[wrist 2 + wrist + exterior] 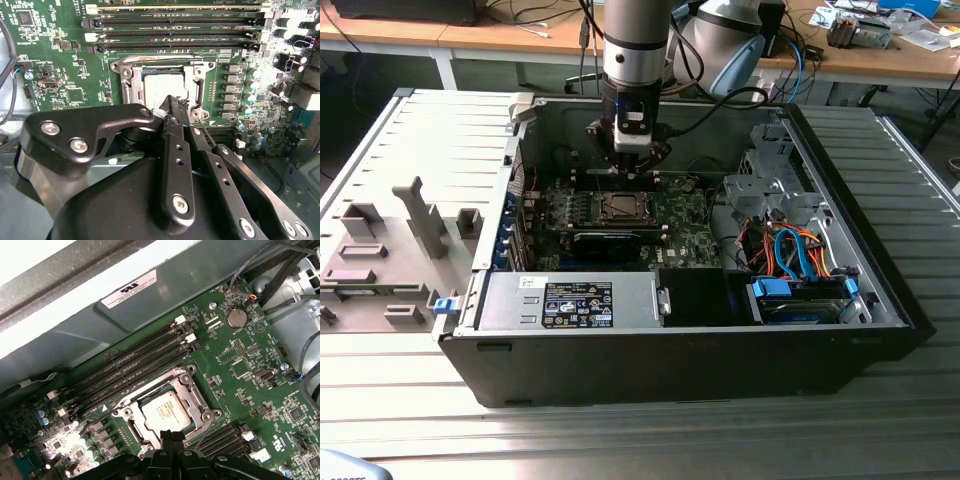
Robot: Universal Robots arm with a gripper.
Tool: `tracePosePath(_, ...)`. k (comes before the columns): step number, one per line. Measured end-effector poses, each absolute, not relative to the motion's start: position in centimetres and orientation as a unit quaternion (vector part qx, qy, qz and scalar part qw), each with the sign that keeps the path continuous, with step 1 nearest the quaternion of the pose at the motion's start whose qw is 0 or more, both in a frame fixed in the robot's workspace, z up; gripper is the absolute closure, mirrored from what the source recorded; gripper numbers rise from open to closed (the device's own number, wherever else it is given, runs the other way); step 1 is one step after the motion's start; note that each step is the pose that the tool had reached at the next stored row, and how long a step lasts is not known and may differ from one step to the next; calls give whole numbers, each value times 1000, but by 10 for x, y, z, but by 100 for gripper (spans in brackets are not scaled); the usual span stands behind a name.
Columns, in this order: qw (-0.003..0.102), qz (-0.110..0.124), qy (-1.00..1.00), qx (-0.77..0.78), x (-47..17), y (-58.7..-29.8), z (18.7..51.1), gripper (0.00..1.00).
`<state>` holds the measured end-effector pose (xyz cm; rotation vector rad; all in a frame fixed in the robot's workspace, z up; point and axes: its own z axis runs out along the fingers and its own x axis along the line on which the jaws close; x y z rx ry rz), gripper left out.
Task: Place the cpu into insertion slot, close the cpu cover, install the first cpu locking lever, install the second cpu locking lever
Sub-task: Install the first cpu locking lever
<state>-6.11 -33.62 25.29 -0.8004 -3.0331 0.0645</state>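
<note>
Cpu [166, 411] in insertion slot [131, 426], near edge hidden behind hand [167, 446].

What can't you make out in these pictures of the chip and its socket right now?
- Near edge of the socket: in the second wrist view the gripper covers it.
- Same edge in the first wrist view: the gripper hides that side of the chip.
- Whether the cover is latched: the levers can't be told.
- Exterior view: the socket is too small for detail.

A ribbed metal table [910, 180] carries the open computer case [670, 360] and grey fixture blocks [390, 250].
</note>
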Motion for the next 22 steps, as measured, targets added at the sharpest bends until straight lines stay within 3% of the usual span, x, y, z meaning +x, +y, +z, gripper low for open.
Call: tracePosePath(22,2,21,-970,-241,-61,-336,253,89)
